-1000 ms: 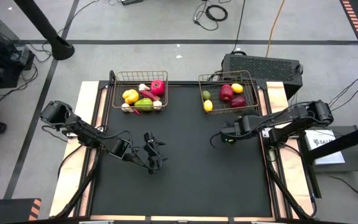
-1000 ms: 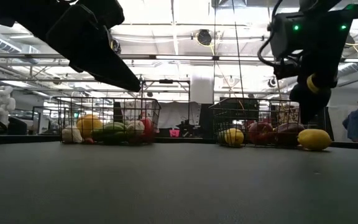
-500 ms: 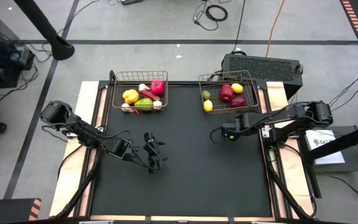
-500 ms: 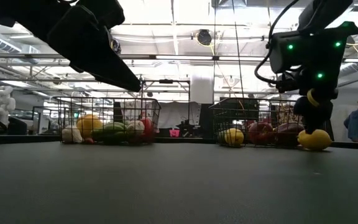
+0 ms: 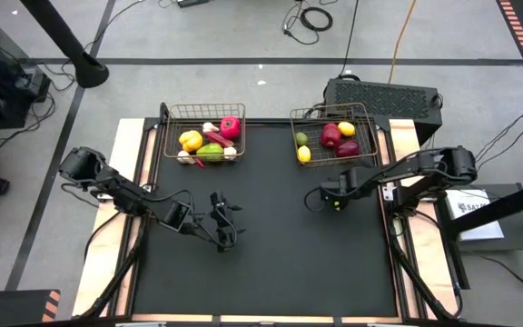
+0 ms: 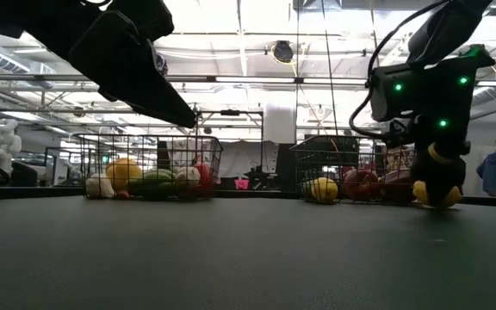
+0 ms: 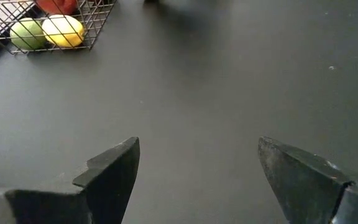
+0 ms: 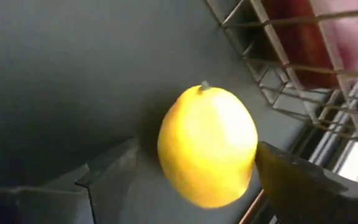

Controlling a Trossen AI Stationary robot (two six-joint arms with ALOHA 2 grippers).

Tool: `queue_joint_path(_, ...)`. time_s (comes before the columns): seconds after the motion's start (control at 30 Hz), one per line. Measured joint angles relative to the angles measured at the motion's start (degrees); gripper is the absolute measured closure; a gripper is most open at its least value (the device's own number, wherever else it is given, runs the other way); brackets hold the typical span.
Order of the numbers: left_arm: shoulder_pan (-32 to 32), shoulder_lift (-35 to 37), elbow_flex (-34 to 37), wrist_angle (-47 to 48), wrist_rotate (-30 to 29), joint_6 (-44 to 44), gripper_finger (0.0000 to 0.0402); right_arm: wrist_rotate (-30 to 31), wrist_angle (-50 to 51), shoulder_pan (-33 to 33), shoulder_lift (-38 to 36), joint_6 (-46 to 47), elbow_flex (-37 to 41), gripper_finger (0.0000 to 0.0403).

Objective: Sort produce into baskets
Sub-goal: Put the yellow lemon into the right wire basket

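Right gripper, fingers spread, one on either side of a yellow lemon that lies on the black mat just in front of the right basket; whether the fingers touch the fruit cannot be told. In the low view the gripper reaches down to table level and covers most of the lemon. The right arm stretches in from the right table edge, its wrist pointing left.

Compared with one second ago, the right gripper is lower: then the lemon stood fully exposed beside it in the low view, now only a sliver shows. The left arm has not moved.

Left gripper, fingers spread and empty, hovers above bare mat left of centre; its arm comes from the left edge.

The left basket holds a yellow pepper, a red pepper and green produce; the right basket holds a second lemon, another yellow fruit, a lime and red fruit. Both baskets sit at the far edge of the mat, with a gap between them. The near half of the mat is open, and the two grippers are well apart.
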State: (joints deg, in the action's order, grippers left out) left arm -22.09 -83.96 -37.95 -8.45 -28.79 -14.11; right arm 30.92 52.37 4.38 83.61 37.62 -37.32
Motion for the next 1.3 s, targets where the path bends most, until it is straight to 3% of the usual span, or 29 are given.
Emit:
queue_joint_path(0.3, 0.00, 0.00, 0.00, 0.02, -0.01, 0.00, 0.0068, -9.34, -2.01, -1.02, -0.21, -0.28, -1.40, 0.0094)
queue_joint_path(0.57, 0.00, 0.00, 0.00, 0.02, -0.01, -0.09, 0.0068, -12.67, -1.81, -3.03, -0.64, 2.29, -3.76, 0.0103)
queue_joint_path(1.03, -0.06, 0.00, 0.00, 0.02, 0.01, -0.15, 0.0068, -14.02, -0.93, -3.00, -0.64, 2.44, -3.76, 0.0186)
queue_joint_path(1.3, -0.04, 0.00, 0.00, -0.29, -0.01, -0.33, 0.0068, -19.96, -3.94, -5.82, -1.05, 1.09, -8.65, 0.0178)
